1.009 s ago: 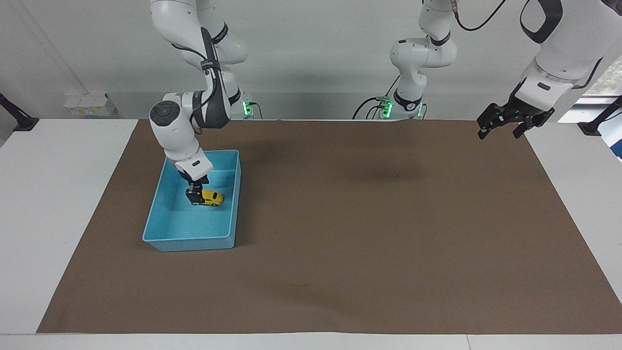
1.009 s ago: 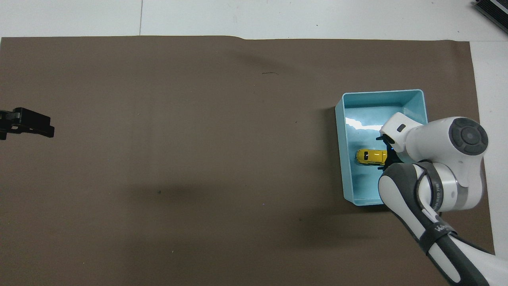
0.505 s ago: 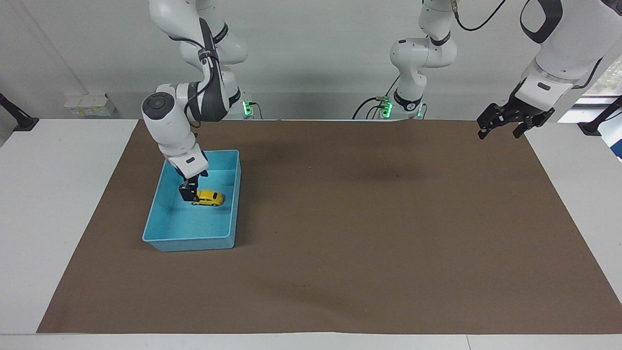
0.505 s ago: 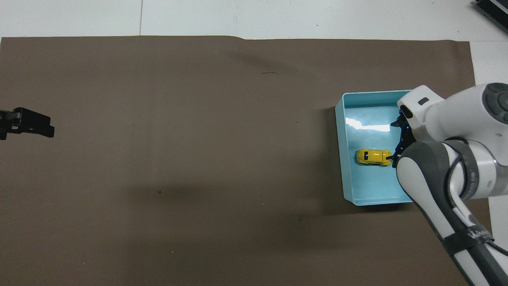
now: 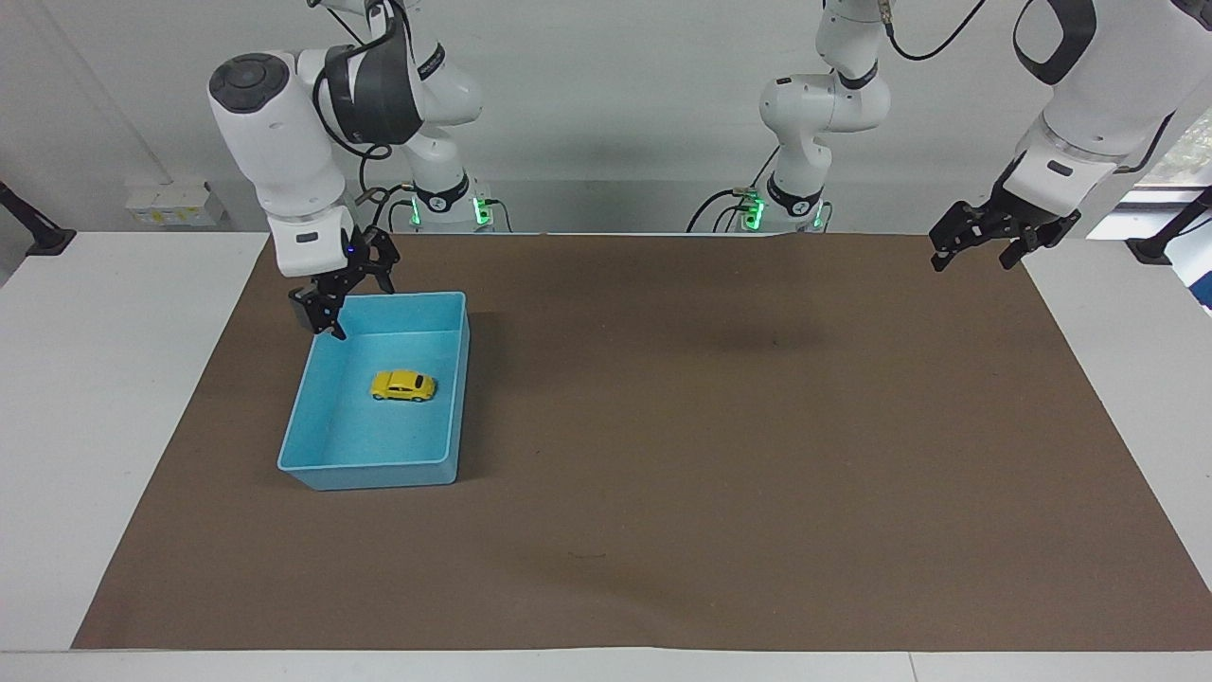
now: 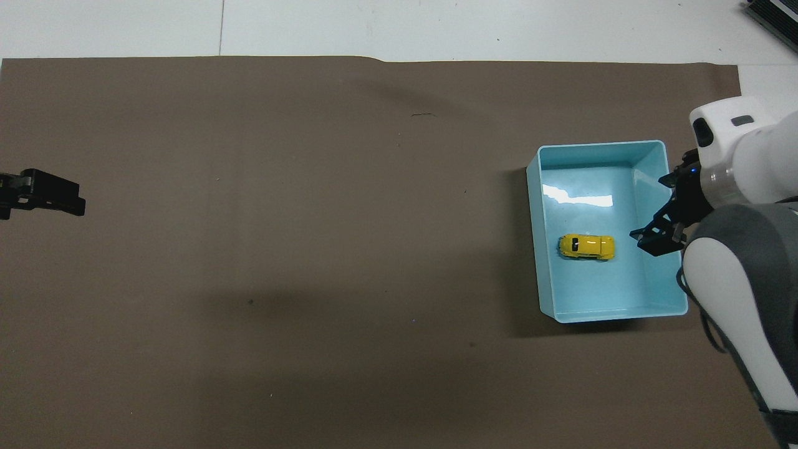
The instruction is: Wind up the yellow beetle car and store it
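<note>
The yellow beetle car (image 5: 403,385) stands on its wheels on the floor of the light blue bin (image 5: 379,471), about midway along it. It also shows in the overhead view (image 6: 586,246), inside the bin (image 6: 533,262). My right gripper (image 5: 346,298) is open and empty, raised above the bin's rim at the right arm's end (image 6: 667,209), clear of the car. My left gripper (image 5: 975,254) is open and empty, and waits raised over the mat's edge at the left arm's end (image 6: 43,196).
A brown mat (image 5: 720,426) covers most of the white table (image 5: 114,398). The bin stands on the mat toward the right arm's end. A small white box (image 5: 170,201) sits at the table's edge nearest the robots.
My right gripper has let go of the car and risen out of the bin, moving toward the right arm's end. The car stays in the bin. The left arm has not moved.
</note>
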`<state>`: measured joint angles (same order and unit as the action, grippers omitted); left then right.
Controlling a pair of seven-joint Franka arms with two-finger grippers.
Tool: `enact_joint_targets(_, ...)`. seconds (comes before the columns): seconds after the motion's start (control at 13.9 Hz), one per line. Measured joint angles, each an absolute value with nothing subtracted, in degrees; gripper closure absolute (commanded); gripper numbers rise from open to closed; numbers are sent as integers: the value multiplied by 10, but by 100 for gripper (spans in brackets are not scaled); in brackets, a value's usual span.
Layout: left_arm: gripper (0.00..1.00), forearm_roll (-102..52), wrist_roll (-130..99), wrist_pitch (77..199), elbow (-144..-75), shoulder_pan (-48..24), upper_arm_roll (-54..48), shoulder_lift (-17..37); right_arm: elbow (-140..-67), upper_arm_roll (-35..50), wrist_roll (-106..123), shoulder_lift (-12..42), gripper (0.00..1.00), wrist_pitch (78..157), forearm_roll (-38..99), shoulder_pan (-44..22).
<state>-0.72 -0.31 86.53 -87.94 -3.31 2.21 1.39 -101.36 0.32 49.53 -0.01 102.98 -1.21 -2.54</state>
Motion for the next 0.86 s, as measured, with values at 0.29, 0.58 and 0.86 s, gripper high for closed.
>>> enact_joint_targets(0.29,0,-7,-3,865,-879,-33,22,14,-983,1,298,-1,0,1001,-12,-23)
enact_joint_targets(0.58,0,-7,-3,865,-879,-33,22,14,-941,3,99,-1,0,966,-12,-24)
enact_joint_targets(0.86,0,-7,-3,865,-879,-33,22,14,-929,-4,-26,-1,0,958,-2,-23)
